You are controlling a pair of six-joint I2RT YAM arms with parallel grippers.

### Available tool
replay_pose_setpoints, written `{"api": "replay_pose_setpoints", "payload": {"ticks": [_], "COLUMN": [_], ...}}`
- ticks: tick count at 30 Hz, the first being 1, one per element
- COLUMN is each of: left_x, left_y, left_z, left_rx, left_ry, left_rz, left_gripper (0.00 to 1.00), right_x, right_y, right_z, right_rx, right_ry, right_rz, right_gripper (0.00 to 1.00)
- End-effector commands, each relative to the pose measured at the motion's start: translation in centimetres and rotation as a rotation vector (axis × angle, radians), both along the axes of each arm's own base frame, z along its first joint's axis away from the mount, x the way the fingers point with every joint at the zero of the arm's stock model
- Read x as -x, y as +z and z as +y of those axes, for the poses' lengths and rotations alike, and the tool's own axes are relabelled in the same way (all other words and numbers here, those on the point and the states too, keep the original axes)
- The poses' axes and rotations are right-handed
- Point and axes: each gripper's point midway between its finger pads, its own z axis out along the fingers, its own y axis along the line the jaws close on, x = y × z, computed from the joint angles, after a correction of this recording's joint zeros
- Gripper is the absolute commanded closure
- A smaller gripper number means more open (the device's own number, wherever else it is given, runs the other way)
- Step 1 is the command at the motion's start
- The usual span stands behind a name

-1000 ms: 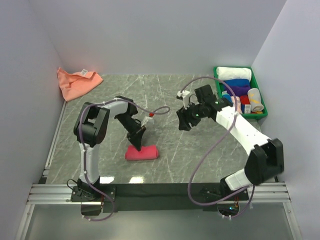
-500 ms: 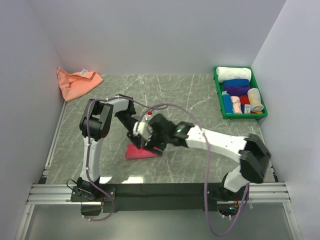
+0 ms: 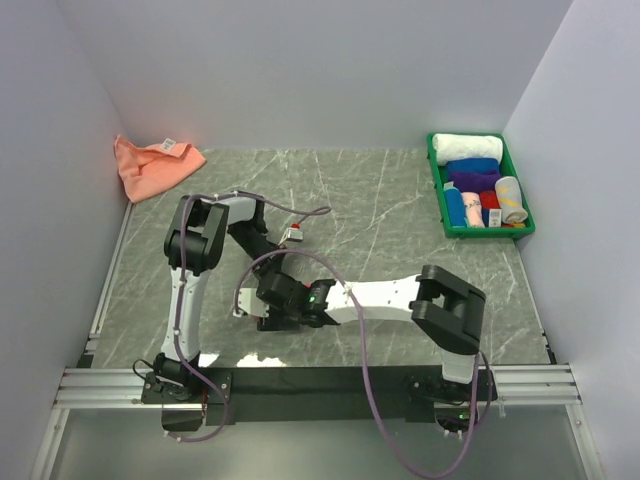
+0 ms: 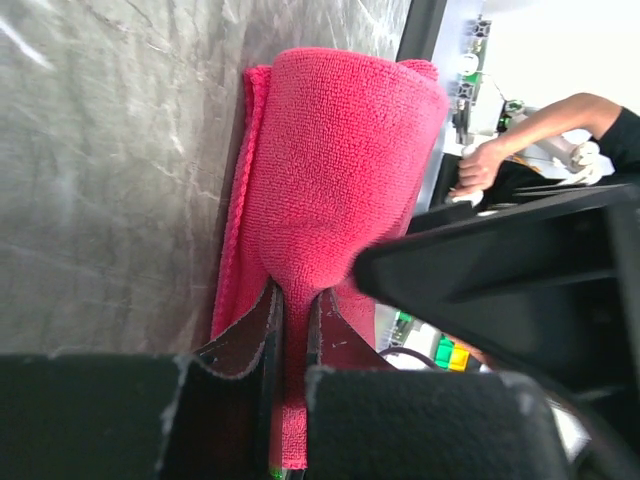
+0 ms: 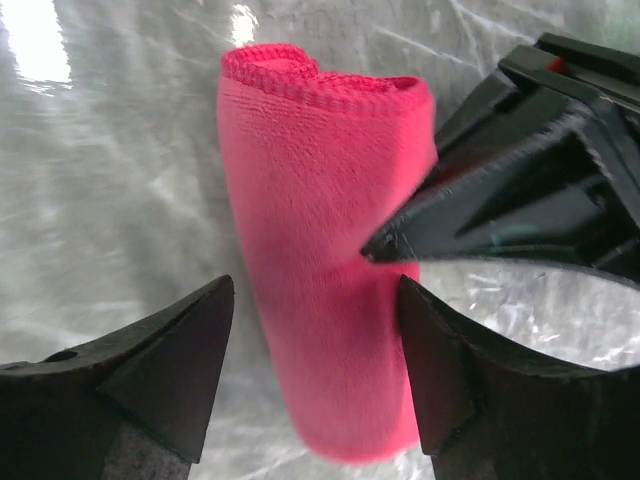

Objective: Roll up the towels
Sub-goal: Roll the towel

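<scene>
A crimson pink towel (image 5: pixel 320 270) lies rolled on the marble table near the front left. My left gripper (image 4: pixel 295 320) is shut on a pinched fold of this towel (image 4: pixel 330 170) at one side of the roll. My right gripper (image 5: pixel 315 300) stands open just above the roll, one finger on each side of it. The left gripper's tip (image 5: pixel 400 245) touches the roll beside my right finger. From above, the right gripper (image 3: pixel 268 310) and left gripper (image 3: pixel 272 283) hide the roll. A salmon orange towel (image 3: pixel 152 165) lies crumpled at the back left.
A green tray (image 3: pixel 439 190) at the back right holds several rolled towels, among them white (image 3: pixel 468 146), blue (image 3: pixel 473 165) and purple (image 3: pixel 477 181). The right arm stretches low across the front of the table. Walls close in on three sides.
The right arm has swung from centre right across to the front left and come down over the pink roll, its jaws a little wider. The left gripper kept its pinch on the towel.
</scene>
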Motion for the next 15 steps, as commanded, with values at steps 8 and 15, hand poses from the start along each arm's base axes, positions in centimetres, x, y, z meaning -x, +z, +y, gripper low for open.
{"api": "replay_pose_setpoints", "payload": {"ticks": [8,15], "left_x": [-4.7,-7.4], "left_y": [-4.9,-1.4], "left_z": [1.5,4.1], "left_rx": [0.053,0.057], "left_ry": [-0.029,0.092], "left_rz": [-0.219,-0.322], "left_gripper": [0.92,0.73], "right_x": [0.2,1.2], "right_y": [-6.4,-7.0], "right_z": [-0.9,-3.4], "right_rx": [0.088,0.1], "right_ry": [0.056,0.0], "right_rz": [-0.021,0.146], "right_gripper": [0.55,0.9]}}
